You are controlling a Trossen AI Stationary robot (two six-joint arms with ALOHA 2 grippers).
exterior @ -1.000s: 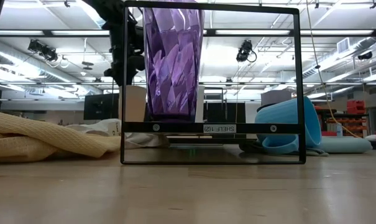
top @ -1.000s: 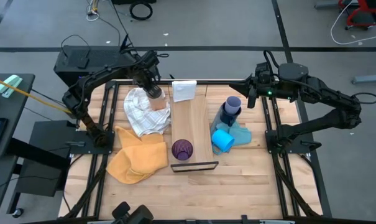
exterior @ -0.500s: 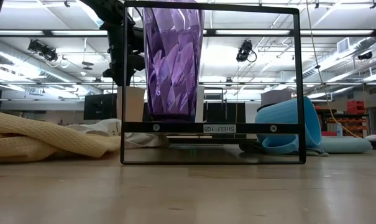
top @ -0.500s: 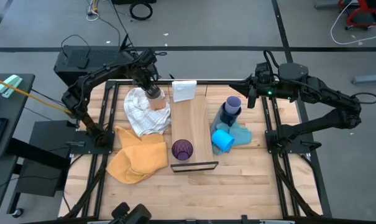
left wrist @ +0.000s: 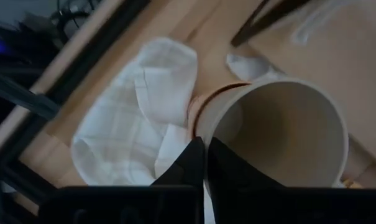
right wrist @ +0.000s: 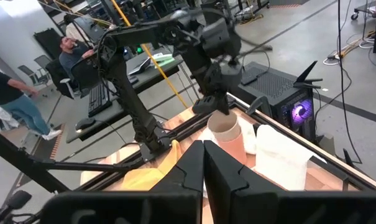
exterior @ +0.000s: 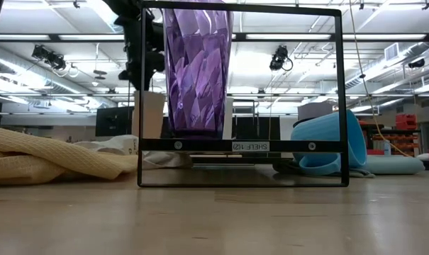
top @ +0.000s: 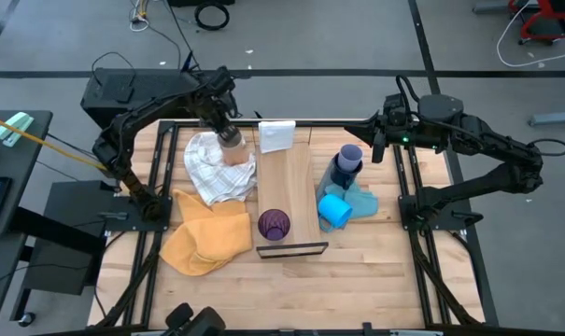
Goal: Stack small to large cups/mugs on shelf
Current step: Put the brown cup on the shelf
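Overhead, my left gripper [top: 228, 133] sits above the white checked cloth [top: 212, 166], its fingers pinched thin on the rim of the tan cup [top: 232, 143]. My left wrist camera shows those fingers [left wrist: 194, 163] meeting at the edge of the cup's [left wrist: 281, 130] open mouth, the white cloth [left wrist: 135, 134] spread below. Nearer the table's [top: 366, 271] front on that side lies a yellow cloth [top: 205, 235].

At centre runs the shelf [top: 288, 187], a long pale plank with a folded white cloth [top: 276, 136] at its far end and a black frame [top: 291, 248] at the near end. A purple tumbler [top: 274, 225] stands upright on the plank just behind that frame. From table height, the tumbler [exterior: 196, 71] fills the frame [exterior: 239, 145], whose lower bar carries a small white label; I cannot read its print with certainty.

Right of the shelf, a lavender cup [top: 350, 157] sits atop a navy mug [top: 341, 175], with a light blue mug [top: 334, 210] on its side on a blue cloth [top: 360, 200].

Farther right, my right gripper [top: 379, 140] waits by the table's far right corner, fingers [right wrist: 194, 168] pressed together on nothing.
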